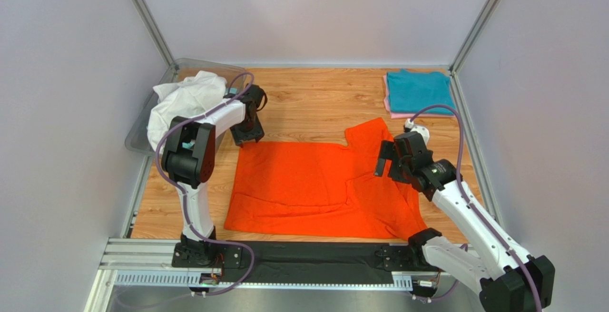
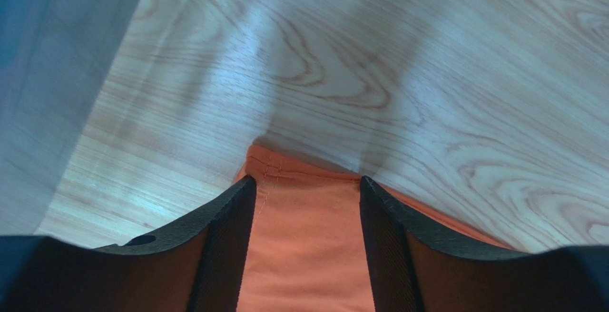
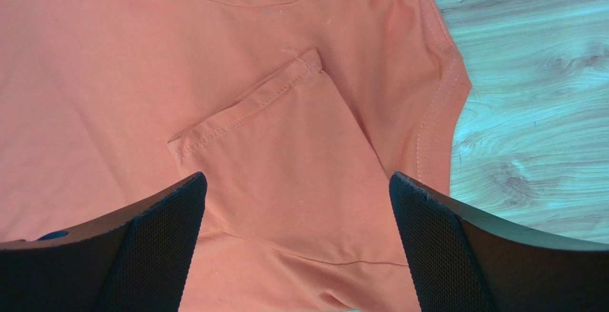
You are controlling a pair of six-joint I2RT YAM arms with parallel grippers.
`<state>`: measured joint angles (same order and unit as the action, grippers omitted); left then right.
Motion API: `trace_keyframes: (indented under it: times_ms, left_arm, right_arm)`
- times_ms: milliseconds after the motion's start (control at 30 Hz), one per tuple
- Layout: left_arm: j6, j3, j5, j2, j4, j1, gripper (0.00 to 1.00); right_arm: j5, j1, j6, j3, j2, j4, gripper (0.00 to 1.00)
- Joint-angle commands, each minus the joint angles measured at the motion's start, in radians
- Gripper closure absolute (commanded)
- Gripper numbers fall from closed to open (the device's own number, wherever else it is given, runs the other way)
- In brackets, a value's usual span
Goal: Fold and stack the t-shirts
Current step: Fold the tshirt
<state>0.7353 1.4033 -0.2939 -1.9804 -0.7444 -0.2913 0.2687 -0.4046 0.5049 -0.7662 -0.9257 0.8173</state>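
Observation:
The bright orange t-shirt (image 1: 307,183) lies spread flat on the wooden table, one sleeve folded in over the body. My left gripper (image 1: 246,139) is down at its far left corner. In the left wrist view the gripper (image 2: 307,180) is open, its fingers straddling the hemmed corner of the orange cloth (image 2: 304,248). My right gripper (image 1: 386,162) hovers over the shirt's right side. In the right wrist view it (image 3: 296,176) is wide open above the orange shirt (image 3: 143,76) and the folded sleeve (image 3: 271,134). A folded teal shirt (image 1: 418,91) lies on a pink one (image 1: 388,105).
A clear plastic bin (image 1: 139,130) at the far left holds a crumpled white shirt (image 1: 182,101), close behind my left arm. Grey walls and metal frame posts enclose the table. Bare wood (image 1: 314,98) shows beyond the orange shirt.

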Motion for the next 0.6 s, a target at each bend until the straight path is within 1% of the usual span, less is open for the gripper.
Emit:
trace_keyframes:
  times_ms: [0, 33, 67, 133, 267, 333, 433, 467, 533, 567]
  left_arm:
    - [0.015, 0.042, -0.042, -0.015, -0.019, 0.011, 0.38]
    - [0.016, 0.046, -0.042, -0.024, -0.018, 0.014, 0.39]
    - [0.018, 0.048, -0.044, -0.028, -0.021, 0.014, 0.41]
    - [0.021, 0.054, -0.044, -0.035, -0.023, 0.014, 0.42]
    - [0.027, 0.053, -0.054, -0.040, -0.029, 0.014, 0.50]
    - [0.029, 0.053, -0.054, -0.037, -0.033, 0.014, 0.57]
    - [0.033, 0.046, -0.044, -0.028, -0.046, 0.014, 0.72]
    - [0.035, 0.037, -0.042, -0.023, -0.047, 0.014, 0.80]
    - [0.039, 0.025, -0.040, -0.008, -0.049, 0.014, 0.89]
    - [0.039, 0.017, -0.031, -0.003, -0.047, 0.014, 1.00]
  right_arm:
    - [-0.031, 0.012, -0.026, 0.002, -0.004, -0.044, 0.00]
    - [-0.040, 0.013, -0.028, 0.001, -0.004, -0.047, 0.00]
    - [-0.045, 0.013, -0.029, 0.002, -0.005, -0.049, 0.00]
    - [-0.055, 0.016, -0.029, 0.007, -0.007, -0.052, 0.00]
    - [-0.066, 0.020, -0.031, 0.008, -0.012, -0.056, 0.00]
    - [-0.069, 0.021, -0.032, 0.010, -0.016, -0.058, 0.00]
    - [-0.077, 0.021, -0.032, 0.008, -0.024, -0.060, 0.00]
    - [-0.077, 0.021, -0.032, 0.010, -0.025, -0.063, 0.00]
    - [-0.080, 0.021, -0.034, 0.005, -0.035, -0.063, 0.00]
    - [-0.079, 0.021, -0.035, 0.002, -0.038, -0.064, 0.00]
